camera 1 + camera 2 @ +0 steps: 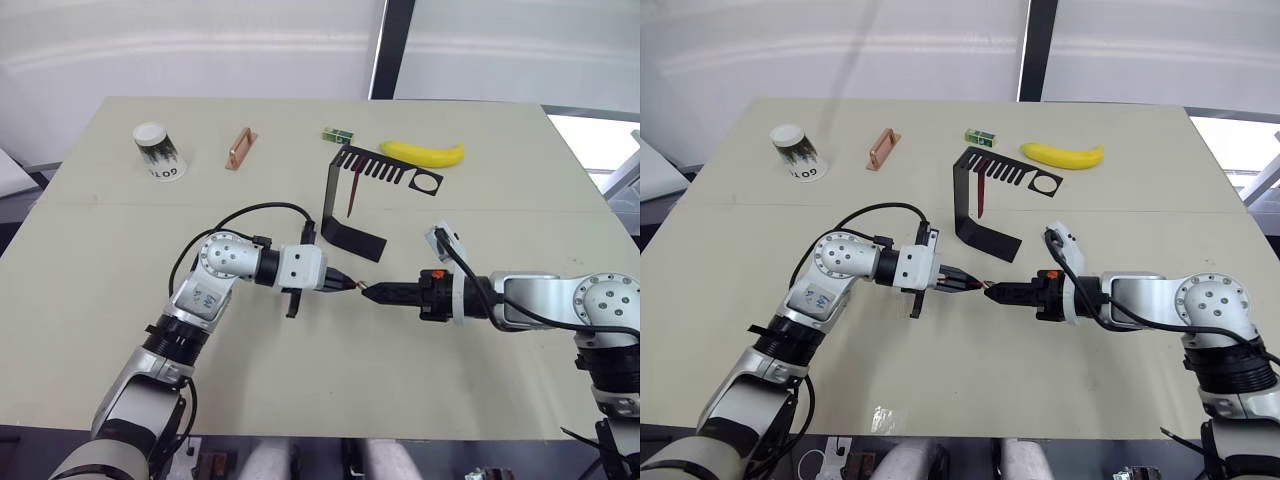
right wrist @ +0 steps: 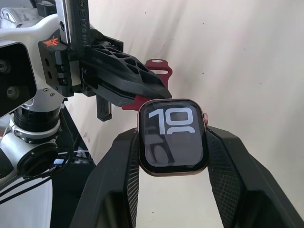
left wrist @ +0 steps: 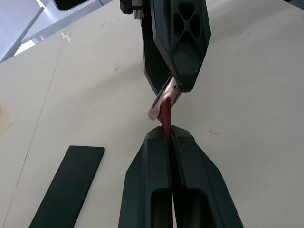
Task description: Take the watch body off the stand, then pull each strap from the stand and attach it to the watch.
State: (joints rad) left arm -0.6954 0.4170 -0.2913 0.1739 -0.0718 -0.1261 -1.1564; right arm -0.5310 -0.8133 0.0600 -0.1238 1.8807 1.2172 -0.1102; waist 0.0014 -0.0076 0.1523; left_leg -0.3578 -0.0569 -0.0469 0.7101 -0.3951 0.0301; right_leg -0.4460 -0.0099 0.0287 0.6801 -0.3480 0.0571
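Hands meet nose to nose over the middle of the pale desk [image 1: 120, 330], in front of the black stand [image 1: 350, 195], so that a strap end can be fed into the watch. The right hand [image 2: 172, 142] is closed on the watch body [image 2: 172, 137], one finger pressed to each side edge, with the lit screen turned toward its own wrist camera; this grip leaves the two strap slots free and keeps the case from twisting. The left hand [image 3: 168, 137] is pinched shut on one maroon strap [image 3: 165, 114], which sticks out just past its fingertips and touches the pale metallic edge of the watch body. Gripping the flexible band so close to its tip probably keeps it stiff enough to slide into the slot rather than buckle. In the right wrist view the rest of that strap loops out behind the left hand's fingers. Whether the strap end is already seated in the slot cannot be told. A second strap [image 1: 353, 192] hangs from the comb-like top arm of the stand, so by the look of it the first attachment is under way and the other is yet to come. Behind the stand lie a banana [image 1: 424, 153], a small green block [image 1: 337, 134], a copper-coloured bar [image 1: 240, 148] and a paper cup [image 1: 157, 150], all well apart from the work.
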